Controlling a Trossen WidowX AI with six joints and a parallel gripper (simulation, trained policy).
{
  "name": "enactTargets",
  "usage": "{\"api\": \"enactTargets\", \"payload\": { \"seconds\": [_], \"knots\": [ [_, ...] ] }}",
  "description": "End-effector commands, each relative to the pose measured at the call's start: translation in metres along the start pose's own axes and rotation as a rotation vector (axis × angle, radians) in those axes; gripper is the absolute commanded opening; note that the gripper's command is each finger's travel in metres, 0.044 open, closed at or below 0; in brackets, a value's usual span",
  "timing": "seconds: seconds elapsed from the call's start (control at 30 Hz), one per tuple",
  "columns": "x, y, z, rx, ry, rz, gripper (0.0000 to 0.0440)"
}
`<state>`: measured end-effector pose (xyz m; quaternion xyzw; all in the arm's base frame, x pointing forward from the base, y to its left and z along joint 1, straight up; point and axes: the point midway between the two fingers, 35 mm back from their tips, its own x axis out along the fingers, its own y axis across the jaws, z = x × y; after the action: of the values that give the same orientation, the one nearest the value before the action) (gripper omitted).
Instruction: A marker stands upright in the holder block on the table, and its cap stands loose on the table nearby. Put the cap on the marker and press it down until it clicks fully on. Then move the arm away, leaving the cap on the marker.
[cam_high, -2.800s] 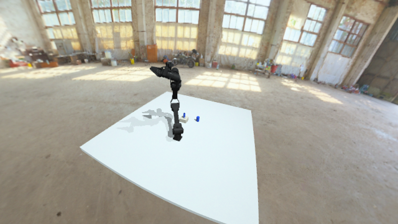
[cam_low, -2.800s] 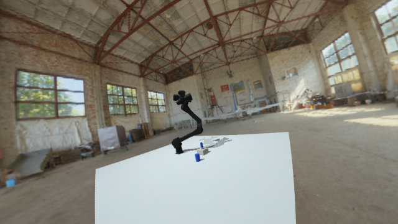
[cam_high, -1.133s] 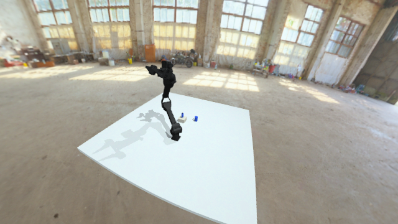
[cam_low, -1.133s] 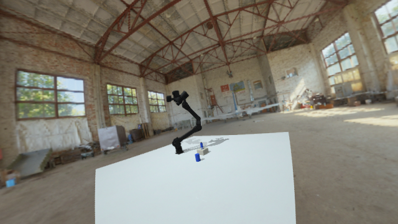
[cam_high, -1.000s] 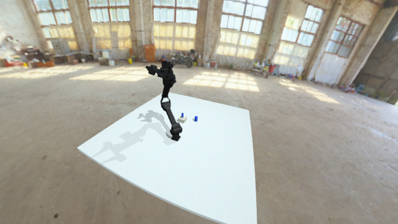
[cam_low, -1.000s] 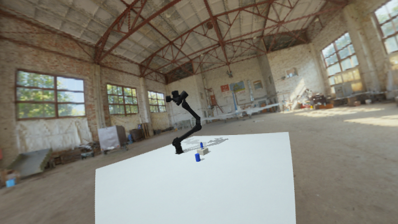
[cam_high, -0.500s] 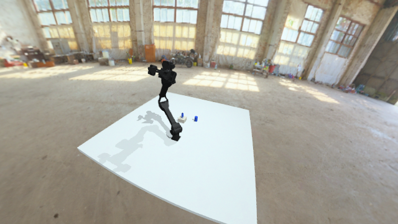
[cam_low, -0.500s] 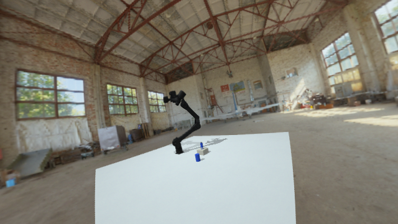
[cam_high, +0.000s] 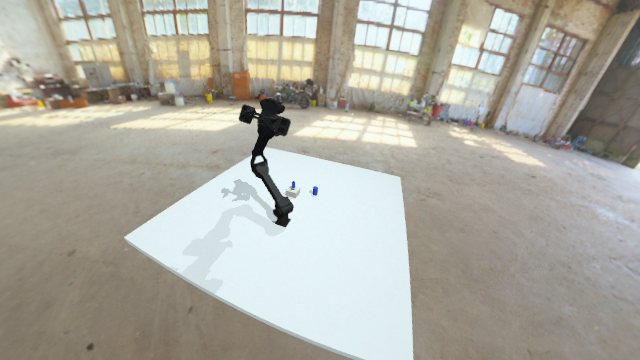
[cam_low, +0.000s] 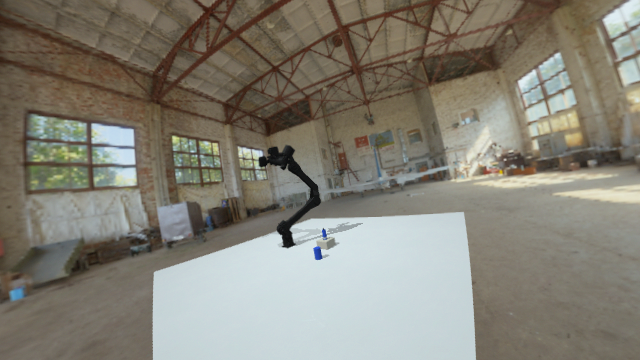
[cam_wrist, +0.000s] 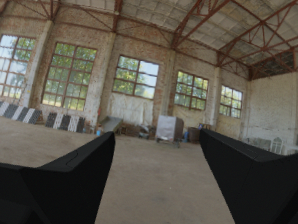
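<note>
The holder block (cam_high: 293, 193) (cam_low: 326, 243) is a small beige block on the white table. The blue marker (cam_high: 293, 185) (cam_low: 324, 233) stands upright in it, with its pointed tip bare. The blue cap (cam_high: 315, 191) (cam_low: 318, 253) stands upright and loose on the table, a short way from the block. My gripper (cam_high: 265, 120) (cam_wrist: 157, 136) is open, with nothing between its fingers. It is raised high above the table, well away from marker and cap, and points out sideways towards the hall. The wrist view shows neither the marker nor the cap.
The white table (cam_high: 350, 260) (cam_low: 390, 300) carries the arm's base, which stands near the holder block. The arm's shadow falls across the table. Around it is a large hall with windows, and a grey box (cam_low: 180, 221) (cam_wrist: 169, 128) stands on the floor by the wall.
</note>
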<state>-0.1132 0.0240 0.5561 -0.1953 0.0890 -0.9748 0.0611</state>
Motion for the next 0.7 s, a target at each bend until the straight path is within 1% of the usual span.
{"api": "enactTargets", "payload": {
  "seconds": [0.0, 0.67],
  "knots": [
    [0.003, 0.009, 0.000, 0.003, 0.002, 0.045, 0.0315],
    [0.014, 0.062, -0.007, 0.003, 0.034, 0.278, 0.0313]
  ]
}}
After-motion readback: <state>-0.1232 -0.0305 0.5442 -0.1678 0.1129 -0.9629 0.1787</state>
